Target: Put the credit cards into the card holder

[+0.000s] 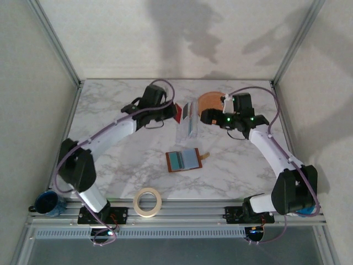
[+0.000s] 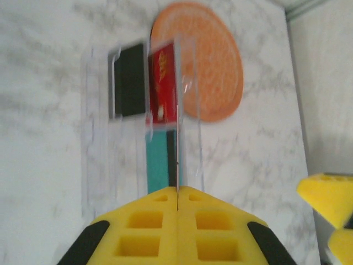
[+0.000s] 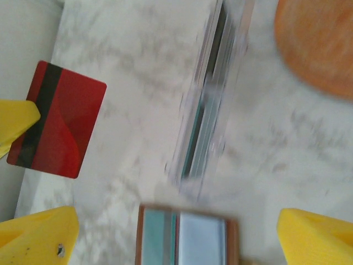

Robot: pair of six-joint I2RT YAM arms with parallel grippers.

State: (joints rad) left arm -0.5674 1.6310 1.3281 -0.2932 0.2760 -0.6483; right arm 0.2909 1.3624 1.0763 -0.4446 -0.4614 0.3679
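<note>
Card holder (image 1: 169, 162) (w/ cards (image 1: 185, 159) inside) lies well apart from right pincer (image 1: 205, 116), spread wide; left pincer (image 2: 177, 200) pinches red card (image 3: 58, 127).

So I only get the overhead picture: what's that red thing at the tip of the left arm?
Observer: It's a red card with a black stripe along one side.
Visitor: Is the arm actually holding it?
Observer: It looks so. The left claw is shut, with a thin edge pinched between its yellow fingers.
Visitor: And the other one?
Observer: The right claw stands wide open, with nothing gripped.
</note>
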